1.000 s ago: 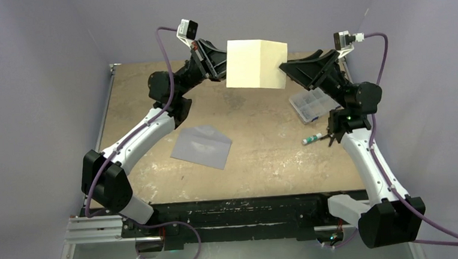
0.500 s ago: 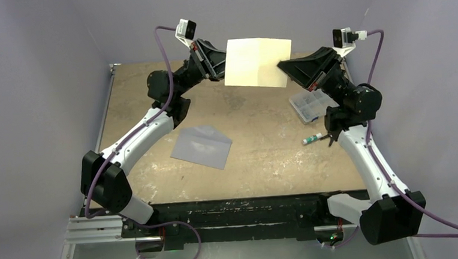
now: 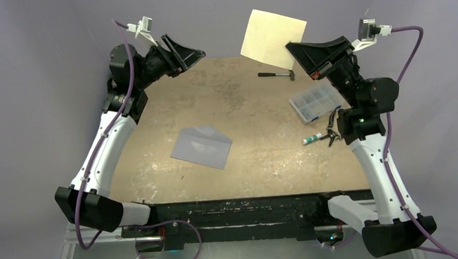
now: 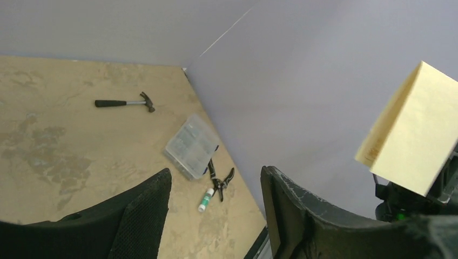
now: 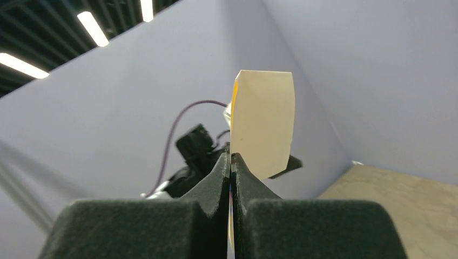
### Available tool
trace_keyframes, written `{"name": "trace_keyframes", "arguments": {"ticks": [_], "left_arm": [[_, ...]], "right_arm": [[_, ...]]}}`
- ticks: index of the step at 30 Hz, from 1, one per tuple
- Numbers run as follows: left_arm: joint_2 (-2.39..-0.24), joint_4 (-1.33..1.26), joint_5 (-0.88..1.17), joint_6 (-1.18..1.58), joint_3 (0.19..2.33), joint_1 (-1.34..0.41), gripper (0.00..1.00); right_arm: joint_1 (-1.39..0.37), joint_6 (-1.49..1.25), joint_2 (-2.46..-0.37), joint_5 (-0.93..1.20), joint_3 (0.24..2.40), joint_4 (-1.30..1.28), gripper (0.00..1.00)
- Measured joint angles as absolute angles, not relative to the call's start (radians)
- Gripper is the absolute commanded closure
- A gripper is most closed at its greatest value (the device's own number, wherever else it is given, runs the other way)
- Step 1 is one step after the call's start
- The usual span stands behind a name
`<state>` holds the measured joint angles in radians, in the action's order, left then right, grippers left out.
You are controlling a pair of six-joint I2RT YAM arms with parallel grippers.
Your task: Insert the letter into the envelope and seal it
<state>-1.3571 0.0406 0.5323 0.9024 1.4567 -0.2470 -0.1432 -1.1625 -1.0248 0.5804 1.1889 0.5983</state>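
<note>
Tabletop (image 3: pixel 264 157) stays as it was a second ago, a worn tan board, with every loose thing on it in its old place. Left arm (image 3: pixel 110 137) has swung away to the far left corner, no longer reaching toward the middle. Its left fingers (image 3: pixel 189 52) have let go and now stand apart with nothing between them. Right arm (image 3: pixel 375 150) has risen at the far right. The right fingers (image 3: pixel 297 48) are pressed together on the lower right corner of the letter (image 3: pixel 272 38), and they alone carry it.

The letter, folded and cream, hangs in the air above the far edge, higher than before and tilted, well apart from the left fingers. The envelope (image 3: pixel 202 147) lies flat at centre left, unmoved, with its flap toward the far side.

A clear compartment box (image 3: pixel 316 104) sits under the right arm. A hammer (image 3: pixel 277 74), earlier hidden behind the letter, now shows beyond the box. Pliers (image 3: pixel 333 132) and a small green-capped tube (image 3: pixel 312 139) lie just beside the box on its near side.
</note>
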Motion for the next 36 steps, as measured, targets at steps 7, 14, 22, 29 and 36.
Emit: {"name": "trace_keyframes", "arguments": {"ticks": [7,14,22,29,36], "left_arm": [[-1.346,0.004,0.559,0.875,1.446,-0.256,0.35],[-1.335,-0.17,0.563,0.922,1.393,-0.419,0.33],[-1.409,-0.207,0.553,0.943,1.392,-0.546,0.32],[-1.456,-0.328,0.624,1.036,1.38,-0.547,0.35],[-1.468,-0.476,0.68,1.143,1.363,-0.547,0.61]], "right_arm": [[-0.146,-0.988,-1.083,0.546,1.185,0.395,1.0],[-0.198,-0.938,-1.161,0.614,1.144,0.334,1.0],[-0.243,-0.996,-1.164,0.723,1.107,0.476,1.0],[-0.244,-1.08,-1.164,0.778,1.076,0.613,1.0],[-0.244,-1.119,-1.176,0.783,1.054,0.635,1.0]]}}
